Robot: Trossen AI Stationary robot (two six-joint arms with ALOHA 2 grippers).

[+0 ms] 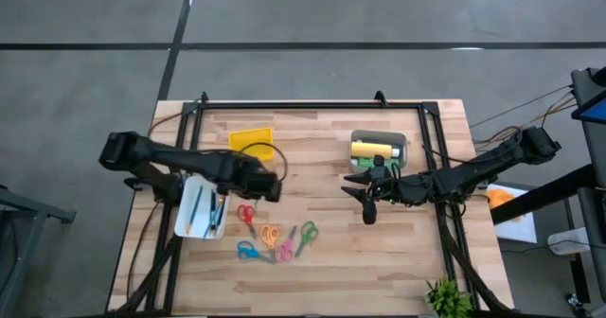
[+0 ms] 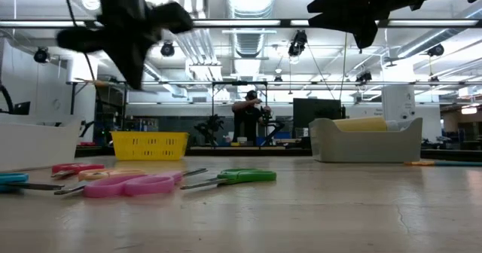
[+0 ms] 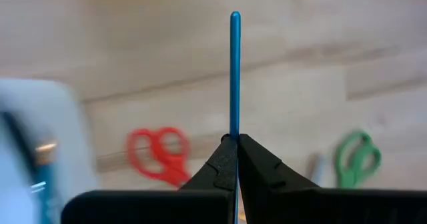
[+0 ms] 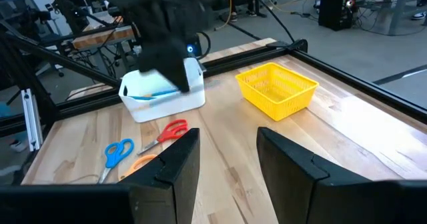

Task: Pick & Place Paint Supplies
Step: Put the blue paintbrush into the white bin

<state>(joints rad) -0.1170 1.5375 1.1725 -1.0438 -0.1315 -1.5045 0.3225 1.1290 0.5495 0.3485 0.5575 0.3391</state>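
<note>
Counter (image 1: 398,252): pale wood planks with a black frame along the edges. My left pincer (image 3: 235,144): closed tight on a thin teal brush (image 3: 235,71), whose shaft sticks straight out past the fingertips; it hangs above the counter just beside the white bin (image 1: 201,207), over the red scissors (image 3: 159,154). White bin: left side of the counter, with several stick-like brushes (image 1: 210,207) lying inside. My right pincer (image 4: 227,159): about half open, nothing between its fingers (image 4: 175,159), held above the counter just in front of the grey bin (image 1: 379,140). Grey bin: right rear of the counter, with a yellow bottle (image 1: 370,150) lying on its side in it. Yellow basket (image 1: 251,140): rear of the counter, left of centre, well apart from the grey bin. Scissors, loose on the front of the counter: red, orange (image 1: 270,234), blue (image 1: 248,252), pink (image 1: 285,250), green (image 1: 306,235). Small green plant (image 1: 447,297): front right corner. In the room behind, a person (image 2: 248,117) stands far off.
</note>
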